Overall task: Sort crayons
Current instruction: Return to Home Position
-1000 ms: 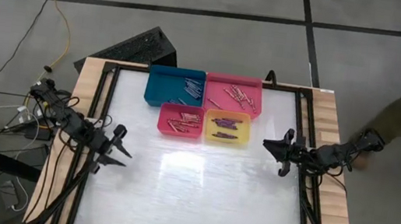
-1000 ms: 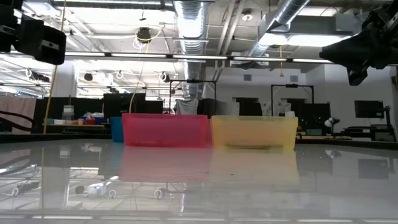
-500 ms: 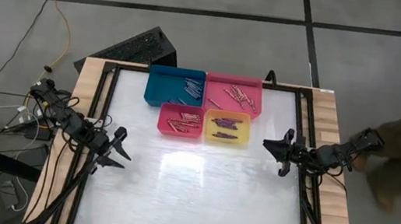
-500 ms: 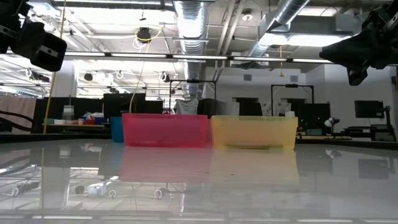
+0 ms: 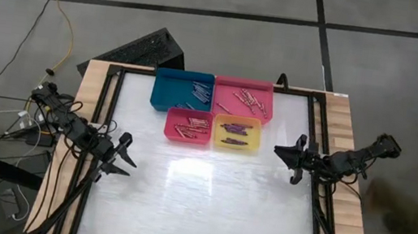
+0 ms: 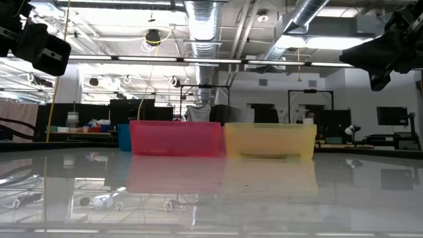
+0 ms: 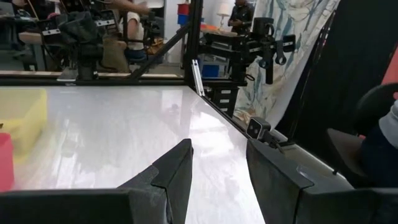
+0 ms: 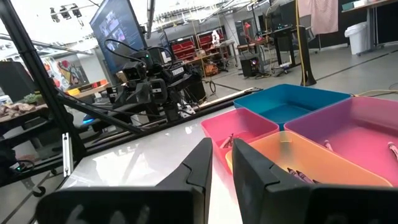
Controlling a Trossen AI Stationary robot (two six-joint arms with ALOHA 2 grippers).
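Crayons (image 5: 189, 126) lie in four trays (image 5: 170, 93), blue and pink behind red and yellow. The left gripper (image 5: 127, 161) hangs well left of the trays, fingers apart; the right gripper (image 5: 282, 152) hangs right of them, fingers slightly apart. Both hold nothing, high above the table (image 5: 204, 207).

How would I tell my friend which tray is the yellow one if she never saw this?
From above, find the white table; at its far edge sit a big blue tray and a big pink tray. In front of them are two small trays: the yellow tray is right of the red tray, the only yellow one, holding purple crayons.
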